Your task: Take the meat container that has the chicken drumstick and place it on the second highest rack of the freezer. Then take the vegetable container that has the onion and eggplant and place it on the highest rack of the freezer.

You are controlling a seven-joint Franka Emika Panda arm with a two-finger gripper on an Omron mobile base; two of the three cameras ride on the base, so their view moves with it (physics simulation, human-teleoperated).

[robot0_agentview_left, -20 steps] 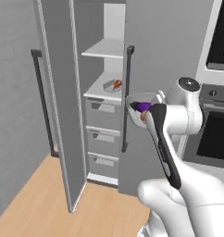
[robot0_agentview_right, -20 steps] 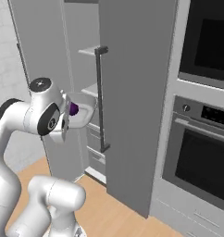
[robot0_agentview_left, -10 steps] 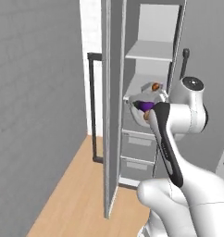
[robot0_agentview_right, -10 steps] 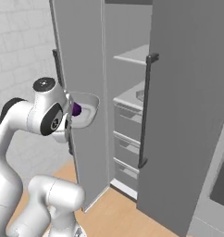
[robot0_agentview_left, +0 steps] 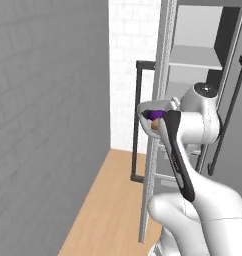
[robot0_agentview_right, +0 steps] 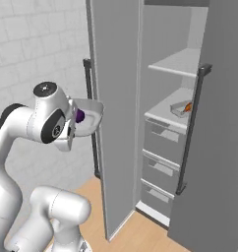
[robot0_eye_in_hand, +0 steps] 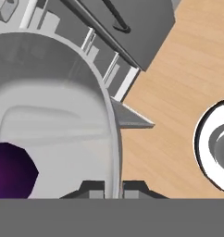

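Note:
My gripper [robot0_eye_in_hand: 112,189] is shut on the rim of the pale grey vegetable container [robot0_eye_in_hand: 63,97], held up in front of the arm. A purple eggplant [robot0_eye_in_hand: 9,172] lies inside it. The left base view shows the container [robot0_agentview_left: 152,107] with the eggplant [robot0_agentview_left: 154,115] and a brownish onion [robot0_agentview_left: 155,124] beside the freezer door's edge. The right base view has it [robot0_agentview_right: 93,111] left of the open door. The meat container [robot0_agentview_right: 182,109], with something orange in it, rests on the lower of two freezer shelves, above the drawers.
The open freezer door [robot0_agentview_right: 116,98] stands between the held container and the shelves; its dark handle [robot0_agentview_right: 89,113] faces the wall. A second door with a long handle [robot0_agentview_right: 190,128] is at the right. Several drawers [robot0_agentview_right: 163,162] sit below the shelves. A grey wall [robot0_agentview_left: 48,125] fills the left.
Both base views have swung as the base moved, so the freezer appears from a new angle. The vegetable container has stayed in the shut gripper.

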